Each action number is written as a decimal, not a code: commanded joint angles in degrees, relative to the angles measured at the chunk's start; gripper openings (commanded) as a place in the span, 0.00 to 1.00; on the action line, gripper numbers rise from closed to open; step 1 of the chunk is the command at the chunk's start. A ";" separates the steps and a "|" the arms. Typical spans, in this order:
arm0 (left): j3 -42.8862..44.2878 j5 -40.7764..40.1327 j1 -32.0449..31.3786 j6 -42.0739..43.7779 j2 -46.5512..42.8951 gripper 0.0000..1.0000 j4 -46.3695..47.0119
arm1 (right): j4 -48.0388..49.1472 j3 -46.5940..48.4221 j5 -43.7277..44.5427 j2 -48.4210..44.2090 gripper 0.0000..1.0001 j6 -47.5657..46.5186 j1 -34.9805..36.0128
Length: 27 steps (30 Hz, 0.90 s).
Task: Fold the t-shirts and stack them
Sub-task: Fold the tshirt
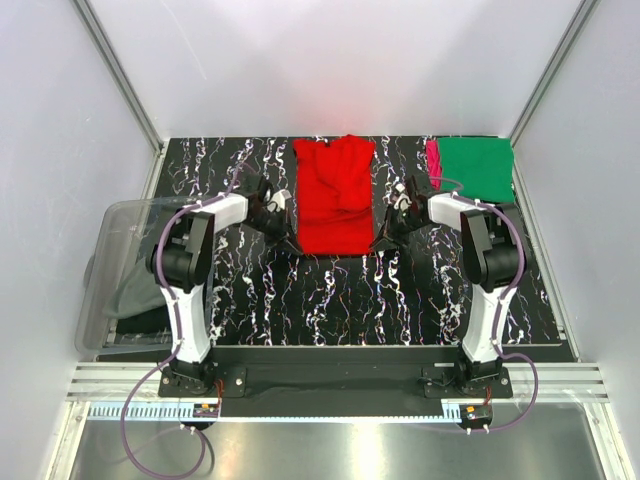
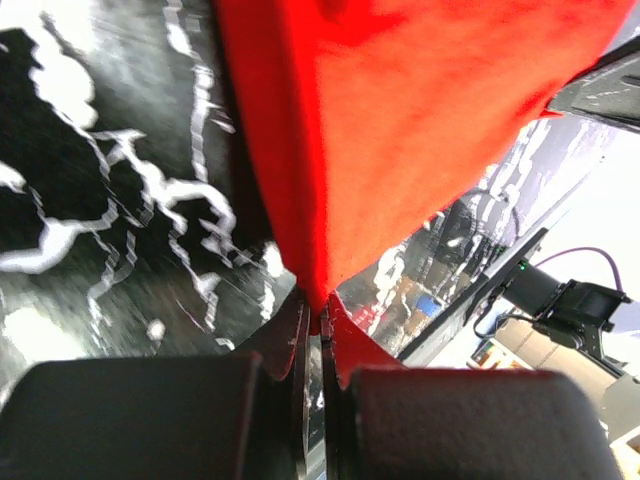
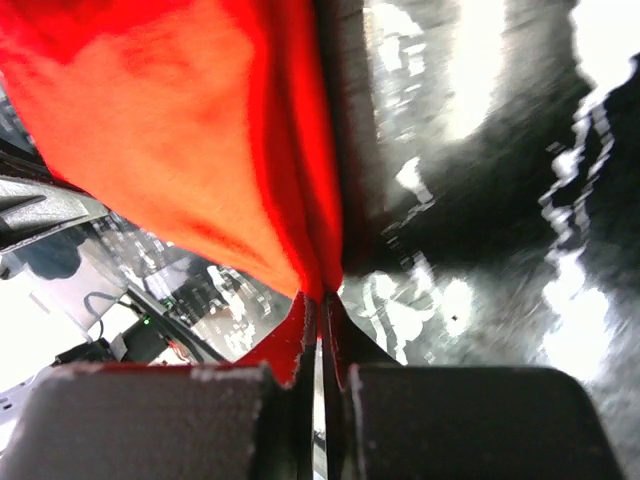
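Observation:
A bright red t-shirt (image 1: 334,195) lies partly folded in a long strip at the middle back of the black marbled table (image 1: 330,295). My left gripper (image 1: 285,238) is shut on its near left corner, and the red cloth (image 2: 400,120) rises from between the closed fingers. My right gripper (image 1: 383,240) is shut on the near right corner, with red cloth (image 3: 200,130) pinched between its closed fingers. Both corners are lifted slightly off the table. A green t-shirt (image 1: 478,167) folded square lies at the back right on top of a pink t-shirt (image 1: 433,163), of which only the left edge shows.
A clear plastic bin (image 1: 120,270) stands on the table's left edge beside the left arm. White walls with metal frame posts close in the back and both sides. The arm bases sit on a rail at the near edge.

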 commanded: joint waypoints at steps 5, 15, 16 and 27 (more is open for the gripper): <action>0.41 1.52 0.00 2.02 -13.69 0.00 -1.06 | -1.57 0.90 -2.46 -14.10 0.00 -1.48 -0.89; -2.48 2.76 0.00 0.88 -22.39 0.00 -1.50 | -5.71 -3.13 -2.46 -26.32 0.00 -2.27 -1.07; -3.27 2.49 -0.09 0.88 -22.75 0.00 -1.50 | -5.62 -3.57 -2.29 -26.77 0.00 -2.27 -1.07; 0.57 -1.10 0.00 5.00 -18.12 0.00 -0.09 | -0.80 -1.65 -0.62 -23.19 0.00 -2.45 -1.94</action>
